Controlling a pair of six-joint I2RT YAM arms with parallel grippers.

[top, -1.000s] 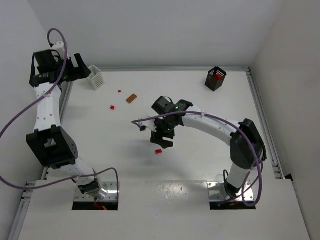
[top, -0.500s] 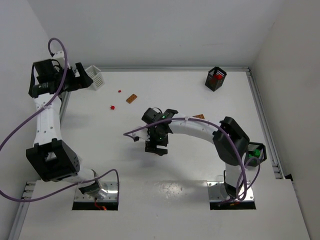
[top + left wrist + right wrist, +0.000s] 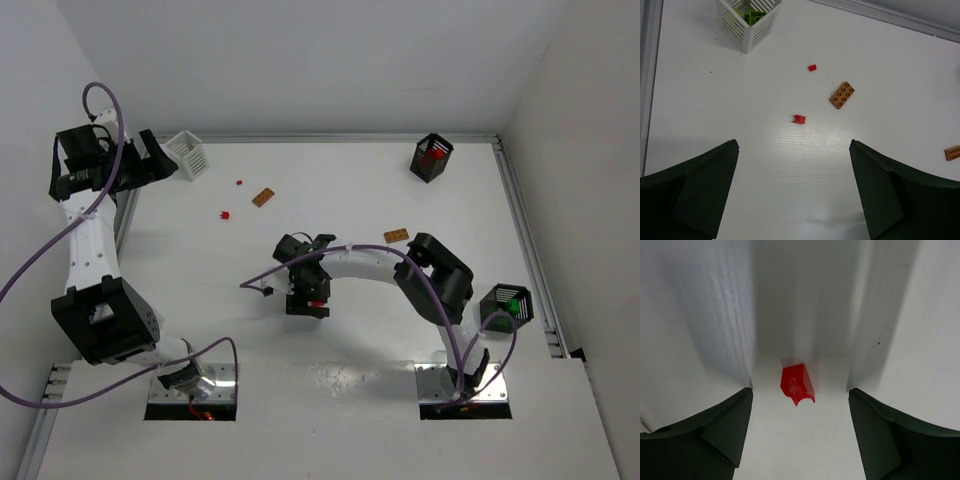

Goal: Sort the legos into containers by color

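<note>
My right gripper [image 3: 310, 303] is open and low over the table, its fingers either side of a small red lego [image 3: 319, 302]. In the right wrist view the red lego [image 3: 797, 384] lies on the table between the open dark fingertips [image 3: 720, 425], touching neither. My left gripper [image 3: 150, 165] is open and empty, held high beside a white basket [image 3: 188, 153]. The left wrist view shows that white basket [image 3: 747, 22] holding yellow-green legos, and two red legos [image 3: 799, 119] [image 3: 812, 67] and an orange-brown brick [image 3: 842, 95] on the table.
A black basket [image 3: 431, 156] with red pieces stands at the back right. A black basket [image 3: 505, 305] with green pieces stands at the right edge. A second orange-brown brick [image 3: 396, 236] lies beside the right arm. Metal rails edge the table.
The right arm has swung left and toward the near edge, bringing its open gripper down around the red lego. The left gripper has drifted slightly toward the near edge.
</note>
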